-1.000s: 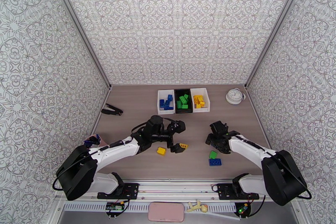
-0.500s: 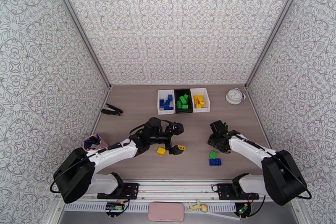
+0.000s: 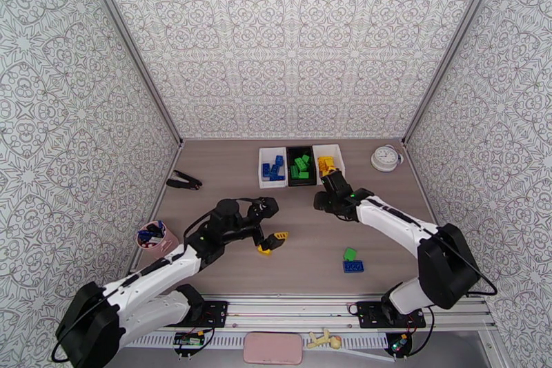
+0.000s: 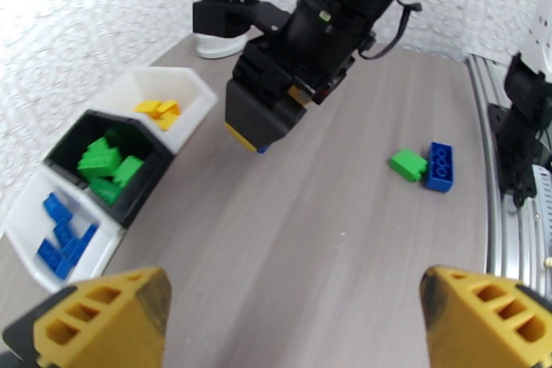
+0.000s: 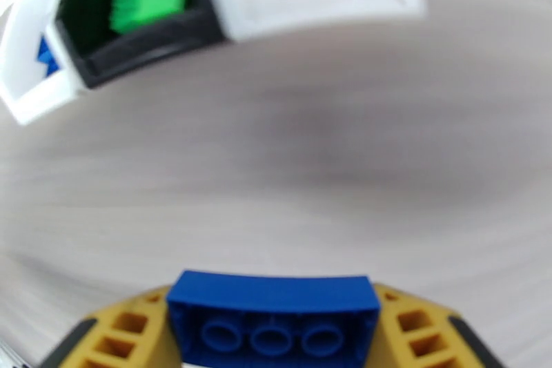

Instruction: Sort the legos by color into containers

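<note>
The right gripper (image 3: pixel 330 191) pinches a blue brick (image 5: pixel 272 307) near the bin of yellow bricks (image 3: pixel 328 147); let go early, it could drop there, the bin of blue bricks (image 3: pixel 272 149) lying two over; the left gripper (image 4: pixel 293 324) hangs spread

- Reaches the left arm forward and inward, elbow bent, wrist turned toward the other arm.
- Holds the left gripper (image 3: pixel 271 241) spread wide, yellow fingers (image 4: pixel 103 321) far apart.
- Stretches the right arm well forward and inward, wrist tipped down.
- Clamps the right gripper (image 5: pixel 272 335) on a blue brick (image 5: pixel 272 307), one finger at each end.
</note>
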Controlling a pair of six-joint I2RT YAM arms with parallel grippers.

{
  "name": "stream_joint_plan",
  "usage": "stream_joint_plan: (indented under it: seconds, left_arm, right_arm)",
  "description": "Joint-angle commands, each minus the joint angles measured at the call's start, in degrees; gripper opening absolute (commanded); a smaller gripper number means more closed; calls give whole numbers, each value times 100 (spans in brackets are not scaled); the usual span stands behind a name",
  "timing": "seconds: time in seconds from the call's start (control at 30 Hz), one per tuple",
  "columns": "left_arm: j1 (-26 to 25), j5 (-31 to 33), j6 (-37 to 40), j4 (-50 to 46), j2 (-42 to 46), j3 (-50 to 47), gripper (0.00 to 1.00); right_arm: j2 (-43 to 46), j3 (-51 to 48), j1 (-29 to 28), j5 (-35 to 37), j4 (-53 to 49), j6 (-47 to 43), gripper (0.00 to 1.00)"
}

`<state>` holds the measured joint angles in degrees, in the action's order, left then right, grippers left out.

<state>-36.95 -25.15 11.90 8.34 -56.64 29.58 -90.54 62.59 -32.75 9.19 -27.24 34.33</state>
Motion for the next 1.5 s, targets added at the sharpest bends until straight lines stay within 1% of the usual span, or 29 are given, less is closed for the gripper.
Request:
stream_joint_plan:
  seconds: [0.0, 0.1, 0.2, 0.4, 0.53, 0.73, 0.9, 1.0, 1.2, 1.33, 1.47]
  left_arm:
    - [38, 594, -314, -714, 515, -199, 100]
    - [35, 1035, -520, -840, 977, -374, 100]
    - [52, 1314, -649, -948, 1252, -452, 100]
    - [23, 1446, -874, -1097, 1443, -511, 100]
    - [10, 1499, -881, -1089, 1437, -543, 100]
    - [21, 1547, -849, -1086, 1419, -561, 100]
    - [38, 1582, -851, -1106, 1402, -564, 100]
    - [53, 1583, -852, -1072, 1417, -561, 100]
    - [80, 1646, -1019, -1083, 1389, -515, 100]
    - [83, 2515, -1802, -1252, 1366, -406, 100]
    - [83, 3136, -2435, -2026, 1227, 1, 100]
  right_arm:
    - [-452, 729, -223, 119, 223, -529, 50]
    - [-950, 1373, -371, 3, 339, -776, 50]
    - [-1449, 2006, -434, -92, 436, -963, 49]
    - [-2441, 3288, -434, -248, 441, -1250, 49]
    - [-3081, 4050, -434, -276, 490, -1492, 49]
    - [-4024, 5328, -407, -295, 160, -1709, 49]
    - [-4641, 6114, -407, -415, -24, -1785, 51]
    - [-4816, 6330, -408, -445, -1, -1809, 57]
    - [-4767, 6560, -407, -395, -123, -1882, 80]
    - [-4384, 6131, -407, -596, 59, -2000, 93]
    - [-3721, 5102, -408, -748, 708, -1942, 99]
